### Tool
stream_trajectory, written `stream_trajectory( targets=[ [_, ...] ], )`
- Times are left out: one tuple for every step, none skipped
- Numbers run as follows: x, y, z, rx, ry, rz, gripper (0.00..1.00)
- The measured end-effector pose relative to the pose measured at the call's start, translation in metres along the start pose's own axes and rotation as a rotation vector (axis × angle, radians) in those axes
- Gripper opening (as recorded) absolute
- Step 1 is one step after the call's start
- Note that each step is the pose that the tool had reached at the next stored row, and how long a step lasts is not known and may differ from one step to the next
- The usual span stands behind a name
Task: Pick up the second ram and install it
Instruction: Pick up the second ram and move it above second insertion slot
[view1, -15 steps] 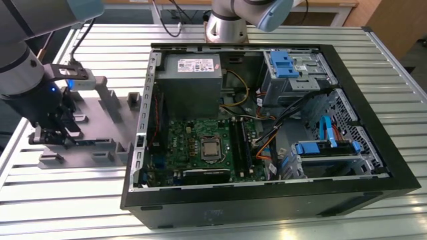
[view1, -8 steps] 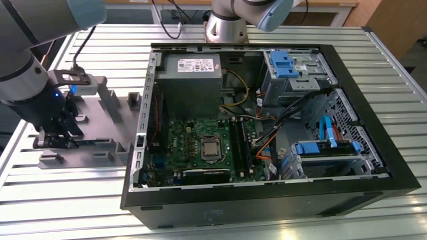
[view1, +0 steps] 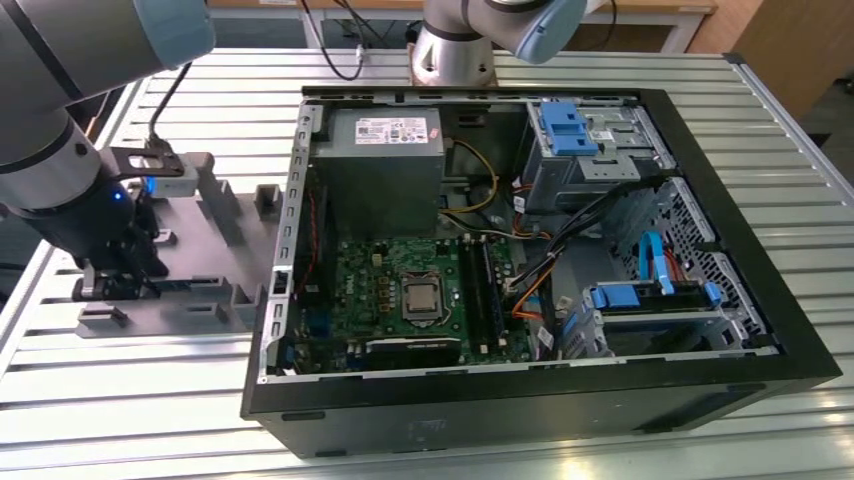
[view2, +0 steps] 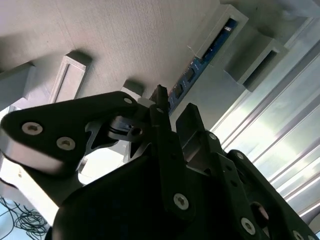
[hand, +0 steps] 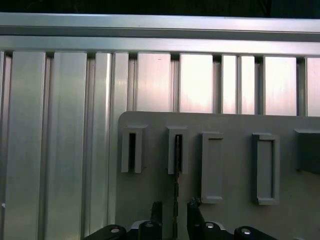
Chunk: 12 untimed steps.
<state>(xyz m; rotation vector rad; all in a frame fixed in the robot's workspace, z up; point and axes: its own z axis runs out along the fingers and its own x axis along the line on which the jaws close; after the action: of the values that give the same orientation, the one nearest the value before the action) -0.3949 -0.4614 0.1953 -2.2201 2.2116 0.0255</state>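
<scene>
Over on the exterior view's left, just beside the open computer case (view1: 534, 398), the arm is hanging its gripper (view1: 115, 286) low over the grey holder block (view1: 214, 228). In both wrist views the second ram (view2: 200, 62) is standing on edge in one of the block's slots. The fingers (hand: 156, 212) are sitting apart, one on each side of the blue strip (a sliver of gap is showing either side, so nothing is clamped). Inside the case, the green motherboard (view1: 358, 275) is lying next to the grey power supply (view1: 380, 175).
</scene>
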Motion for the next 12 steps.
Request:
stream_trajectory(
  targets=[
    [0.0,0.0,0.0,0.0,0.0,0.0,0.39],
    [0.0,0.0,0.0,0.0,0.0,0.0,0.33],
    [0.0,0.0,0.0001,0.0,-0.0001,0.0,0.33],
    [0.0,0.0,0.0001,0.0,-0.0001,0.0,0.33],
    [0.0,0.0,0.0002,0.0001,-0.0003,0.0,0.33],
    [0.0,0.0,0.0004,0.0001,-0.0007,0.0,0.33],
    [0.0,0.0,0.0008,0.0002,-0.001,0.0,0.33],
    [-0.0001,0.0001,0.0013,0.0003,-0.0012,0.0,0.33],
    [0.0,0.0,0.0018,0.0002,-0.0011,0.0,0.33],
    [0.0,0.0001,0.0024,0.0002,-0.0012,0.0,0.33],
    [0.0001,0.0001,0.0029,0.0001,-0.0012,0.0,0.33],
    [0.0001,0.0002,0.0033,0.0002,-0.0014,0.0,0.31]
  ],
)
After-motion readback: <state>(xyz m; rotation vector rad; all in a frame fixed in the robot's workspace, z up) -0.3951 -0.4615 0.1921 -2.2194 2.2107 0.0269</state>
